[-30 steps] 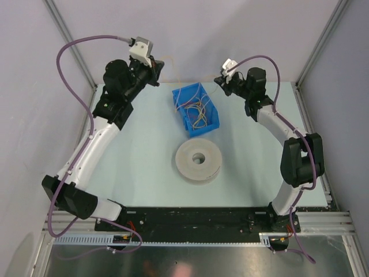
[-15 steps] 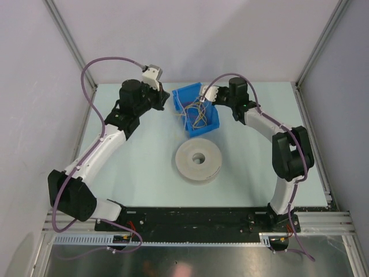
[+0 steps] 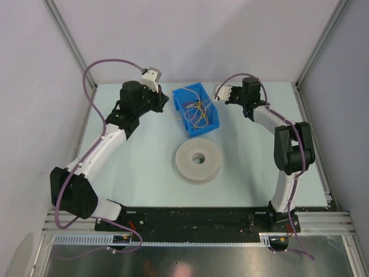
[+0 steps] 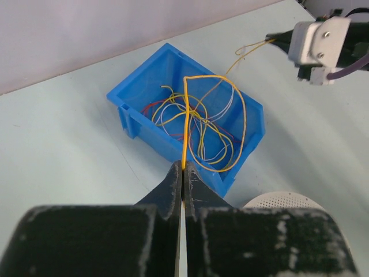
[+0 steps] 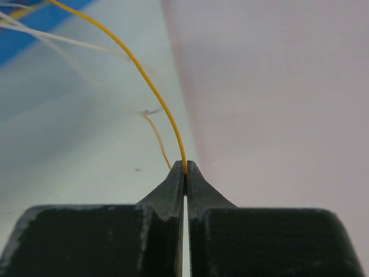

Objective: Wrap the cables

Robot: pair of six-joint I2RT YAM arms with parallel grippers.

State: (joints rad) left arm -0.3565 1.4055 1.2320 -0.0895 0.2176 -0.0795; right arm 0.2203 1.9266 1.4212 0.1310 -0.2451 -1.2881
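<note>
At right end effector (image 5: 185,167): yellow cable (image 5: 151,86)

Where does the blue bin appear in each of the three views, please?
Top external: the blue bin sits in the upper middle, just beyond the white spool.
Left wrist: the bin fills the middle, just beyond the shut left claw.
Right wrist: only a blurred blue sliver shows in the top left corner.
Shared landmark: yellow cable, looped in the bin and pinched in the left claw and in the right claw.
</note>
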